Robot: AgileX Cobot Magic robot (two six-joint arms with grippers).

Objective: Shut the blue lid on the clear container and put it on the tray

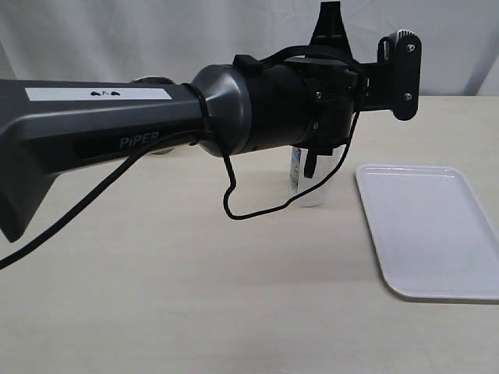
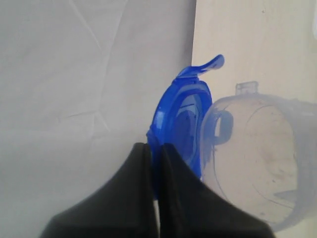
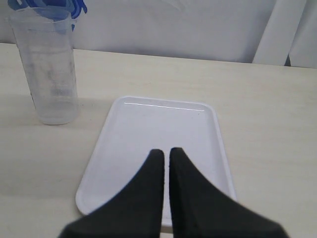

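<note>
The left gripper (image 2: 154, 148) pinches the lid (image 2: 181, 119) by its edge, tilted at the rim of the container (image 2: 257, 153). The right gripper (image 3: 166, 151), jaws together and empty, hovers over the tray (image 3: 158, 124), which lies near the container.

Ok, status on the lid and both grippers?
Left gripper shut on the blue lid, held on edge at the rim of the clear container, not seated. Right gripper shut, empty, facing the tray. Nothing between container and tray.
</note>
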